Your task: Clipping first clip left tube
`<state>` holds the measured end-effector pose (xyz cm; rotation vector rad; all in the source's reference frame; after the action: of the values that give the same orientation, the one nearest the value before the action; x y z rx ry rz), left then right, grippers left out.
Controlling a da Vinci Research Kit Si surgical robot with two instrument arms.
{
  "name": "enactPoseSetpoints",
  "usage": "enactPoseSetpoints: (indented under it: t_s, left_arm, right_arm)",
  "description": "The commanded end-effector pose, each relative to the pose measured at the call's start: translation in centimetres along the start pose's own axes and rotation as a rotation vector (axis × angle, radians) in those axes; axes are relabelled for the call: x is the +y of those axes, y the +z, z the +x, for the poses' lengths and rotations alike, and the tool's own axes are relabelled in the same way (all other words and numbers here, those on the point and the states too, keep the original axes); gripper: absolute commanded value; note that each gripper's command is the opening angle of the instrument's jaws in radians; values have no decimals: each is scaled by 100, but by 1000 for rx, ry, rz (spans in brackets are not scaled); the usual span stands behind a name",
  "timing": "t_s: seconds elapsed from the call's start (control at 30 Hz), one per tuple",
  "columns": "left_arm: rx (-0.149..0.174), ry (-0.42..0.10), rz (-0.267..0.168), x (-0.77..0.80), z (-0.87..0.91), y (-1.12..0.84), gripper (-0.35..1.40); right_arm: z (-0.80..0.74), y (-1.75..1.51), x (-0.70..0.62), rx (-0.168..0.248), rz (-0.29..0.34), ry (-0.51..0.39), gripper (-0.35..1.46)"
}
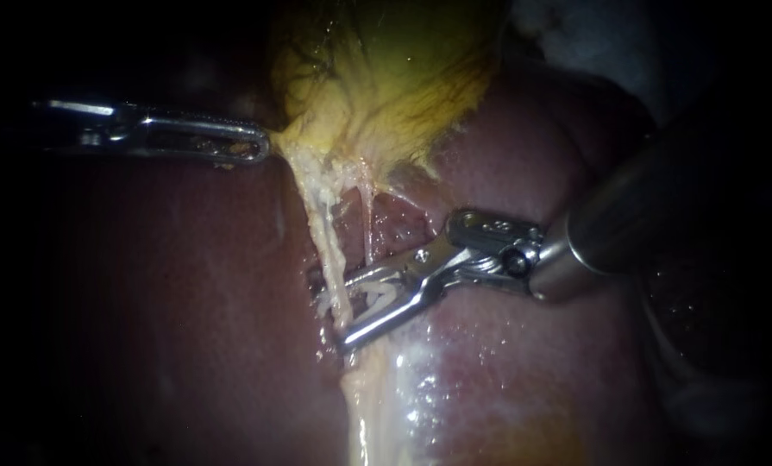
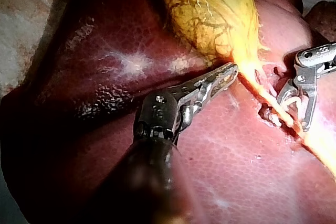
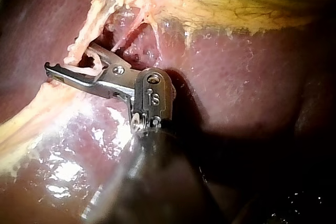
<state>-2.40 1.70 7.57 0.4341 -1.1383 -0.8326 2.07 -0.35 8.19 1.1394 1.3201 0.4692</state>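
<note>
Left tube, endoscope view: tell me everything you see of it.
The left tube is a pale cream, wet, stringy cord, thicker than the thin strand beside it. It runs taut from the gallbladder neck down across the liver into pale fatty tissue. It bears no clip yet. Low down, the right instrument straddles it with its tip open and a white clip loaded. Whether metal touches the tube cannot be told.

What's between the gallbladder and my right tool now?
The left tube, a pale strand stretched from the gallbladder down into the right tool, with a thinner strand beside it; the endoscope view shows it best.
</note>
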Motion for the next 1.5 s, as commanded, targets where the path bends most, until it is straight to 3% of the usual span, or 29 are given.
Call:
enactPoseSetpoints:
  t_s: [0.03, 0.33, 0.67, 0.83, 1.13, 1.5]
  left_arm:
    - [0, 0, 0, 0, 0, 0, -35]
    - [0, 0, 0, 0, 0, 0, -35]
    - [0, 0, 0, 0, 0, 0, -35]
    - [0, 0, 0, 0, 0, 0, -35]
    - [0, 0, 0, 0, 0, 0, -35]
    - [0, 0, 0, 0, 0, 0, -35]
  right_arm:
    - [2, 1, -4, 0, 18, 0, 49]
    - [10, 15, -33, -9, 105, 6, 48]
    - [7, 35, -49, -34, 140, 6, 41]
    - [8, 39, -52, -35, 143, 6, 22]
    - [9, 39, -53, -35, 143, 6, -35]
    - [8, 38, -50, -52, 128, 18, -35]
